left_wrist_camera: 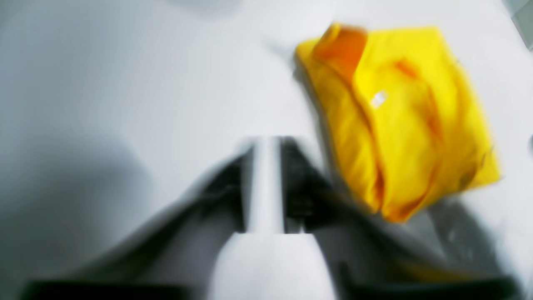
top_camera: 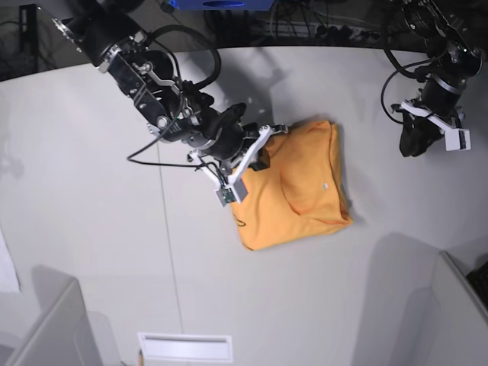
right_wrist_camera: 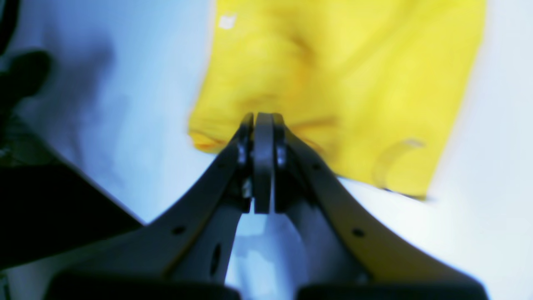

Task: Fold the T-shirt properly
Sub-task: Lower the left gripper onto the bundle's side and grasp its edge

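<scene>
- Right gripper [right_wrist_camera: 263, 125]: jaws pressed together with no gap, above the far left edge (base view) of the plain light-orange short-sleeved cotton T-shirt [top_camera: 297, 183]. Right wrist view shows the tips over that edge; cannot tell if any fabric is pinched between them.
- T-shirt lies folded into a compact, roughly rectangular bundle on the pale grey table [top_camera: 91, 229]. It spreads out ahead of the right gripper's tips and to their right (seen from the wrist camera).
- Small white tag [top_camera: 325, 185] sits on the shirt's top layer, ahead and left of the right tips in the wrist view.
- Left gripper [top_camera: 415, 141]: raised, well apart from the shirt, nothing in it. Left wrist view is motion-blurred; a pale strip of table shows between the 2 fingers [left_wrist_camera: 297, 183], so jaws stand parted.
- From the left gripper, the shirt lies ahead and to the right, not touching.
- White slotted panel [top_camera: 184, 347] lies at the table's near edge in the base view, far from both grippers.
</scene>
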Controlling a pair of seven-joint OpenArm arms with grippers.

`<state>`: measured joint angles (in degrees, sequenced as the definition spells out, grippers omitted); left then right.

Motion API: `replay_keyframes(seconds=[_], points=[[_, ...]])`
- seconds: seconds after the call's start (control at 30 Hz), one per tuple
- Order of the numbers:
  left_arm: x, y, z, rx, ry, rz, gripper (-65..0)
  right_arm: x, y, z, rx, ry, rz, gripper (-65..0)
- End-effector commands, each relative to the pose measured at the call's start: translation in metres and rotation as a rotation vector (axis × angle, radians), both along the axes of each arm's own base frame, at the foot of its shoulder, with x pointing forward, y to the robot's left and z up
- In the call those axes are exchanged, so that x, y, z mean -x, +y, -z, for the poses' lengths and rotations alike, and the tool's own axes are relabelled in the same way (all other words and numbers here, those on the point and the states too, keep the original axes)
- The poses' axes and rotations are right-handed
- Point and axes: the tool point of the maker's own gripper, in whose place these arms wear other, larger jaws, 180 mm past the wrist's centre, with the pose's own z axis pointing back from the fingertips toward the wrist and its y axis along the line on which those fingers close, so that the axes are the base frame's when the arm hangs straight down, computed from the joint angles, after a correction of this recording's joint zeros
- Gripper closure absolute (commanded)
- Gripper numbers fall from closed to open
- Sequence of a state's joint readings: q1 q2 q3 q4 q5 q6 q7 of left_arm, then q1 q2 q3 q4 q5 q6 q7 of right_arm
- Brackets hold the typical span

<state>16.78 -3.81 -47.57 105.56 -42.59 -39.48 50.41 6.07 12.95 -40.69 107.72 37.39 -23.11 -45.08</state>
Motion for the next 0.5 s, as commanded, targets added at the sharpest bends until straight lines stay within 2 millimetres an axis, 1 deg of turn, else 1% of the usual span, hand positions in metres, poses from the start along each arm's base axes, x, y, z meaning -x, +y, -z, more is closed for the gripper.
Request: replay_keyframes(seconds=[0.0,0.07,0.13,0.17,0.2,0.27,0.37,0.47], points=[[-0.007,-0.002,-0.014,0.007,-0.053,0.014,-27.0,-0.006,0.002,-0.013,-0.025,-0.045,-0.003,0.0],[-0.012,-0.005,-0.009,0.029,-0.034,0.021,-40.5,-0.005,-0.003,-0.010,-0.013,-0.039,-0.001,0.0],[-0.020,-0.009,0.003,0.074,-0.002,0.017,-50.2,-0.001,-0.004,-0.005,-0.012,-0.026,0.003,0.0],[-0.025,-0.011,0.009,0.102,0.008,0.013,-52.8,0.000,-0.005,-0.004,-0.010,-0.025,0.003,0.0],[-0.030,-0.011,0.014,0.130,0.016,0.009,-54.5,0.001,-0.005,-0.004,-0.010,-0.022,0.003,0.0],[-0.039,-0.018,0.027,0.184,0.037,0.018,-55.0,0.005,-0.005,-0.001,-0.010,-0.011,0.003,0.0],[-0.055,-0.044,0.044,0.251,0.074,0.085,-55.0,0.006,-0.005,0.000,-0.010,-0.006,0.003,0.0],[-0.067,-0.068,0.055,0.299,0.100,0.145,-55.0,0.007,-0.005,0.001,-0.010,-0.005,0.003,0.0]])
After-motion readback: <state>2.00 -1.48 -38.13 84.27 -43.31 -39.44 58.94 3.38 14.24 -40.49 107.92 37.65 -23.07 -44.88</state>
